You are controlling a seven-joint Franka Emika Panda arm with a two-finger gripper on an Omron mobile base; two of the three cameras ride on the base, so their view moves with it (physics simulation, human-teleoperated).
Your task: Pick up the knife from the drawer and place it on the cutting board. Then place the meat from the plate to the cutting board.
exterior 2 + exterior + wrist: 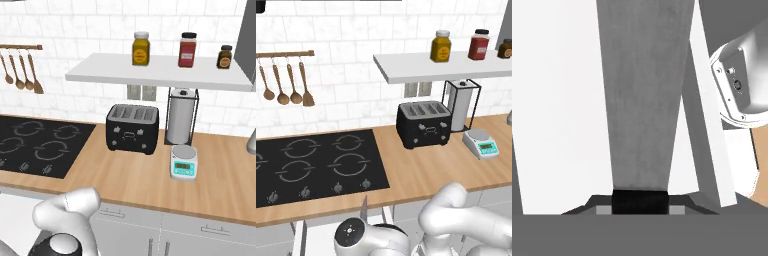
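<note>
bench (426,170): wood top, runs above and beyond the gripper (638,206)
cooktop (316,165): black, set in the bench, just beyond the gripper and a bit to its left
shelf (406,67): white, on the wall, high up and off to the gripper's right
drawer (318,237): pulled out under the bench front, white inside, directly beneath the gripper
toaster (423,124): black, on the bench, beyond the gripper to the right
paper towel roll (461,105): upright in a black wire stand, right of the toaster, further from the gripper
knife (642,100): held in the gripper, black handle at the tips, blade running straight away from the hand; in the left base view the silver tip stands upright in front of the cooktop edge
scale (481,143): small, white, far right of the gripper
jars (441,46): three on the shelf
wooden spoons (286,82): hang on a wall rail, far up and left
gripper: closed on the knife handle, fingers mostly hidden by it
</note>
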